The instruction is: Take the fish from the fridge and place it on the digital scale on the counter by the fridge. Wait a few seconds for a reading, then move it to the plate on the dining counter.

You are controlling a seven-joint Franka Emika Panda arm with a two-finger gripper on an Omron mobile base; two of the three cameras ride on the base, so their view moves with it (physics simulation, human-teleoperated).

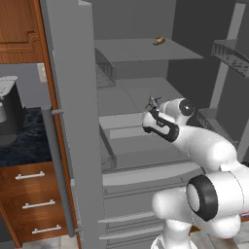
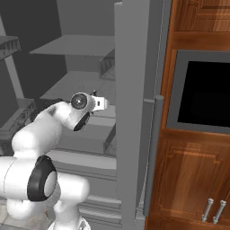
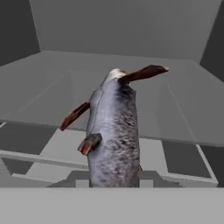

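1. The fish [image 3: 113, 131] stands tall in the middle of the hand view, a grey speckled body running from 6 o'clock up to a pale end near 12, with reddish-brown fins out at 1, 9 and 8 o'clock. Its lower end stops at a plain grey band, above the bottom edge.
2. It hangs in the open fridge [image 1: 73, 121], above a grey shelf [image 3: 52, 87]. In the left base view the gripper [image 1: 153, 104] sits at the picture's centre, inside the fridge; a small orange item [image 1: 158, 41] lies on the upper shelf at 12 o'clock.
3. Claw state: I cannot tell. The finger tips are hidden behind the fish, so clamped or merely close is unclear.
4. Handling, as a judgement: a fish this size should be light and, being rendered, rigid. The skin looks smooth and the body tapers, so it could slide.
5. Best hold: across the thick middle of the body, flanks between the pads, not the thin fins or tail.
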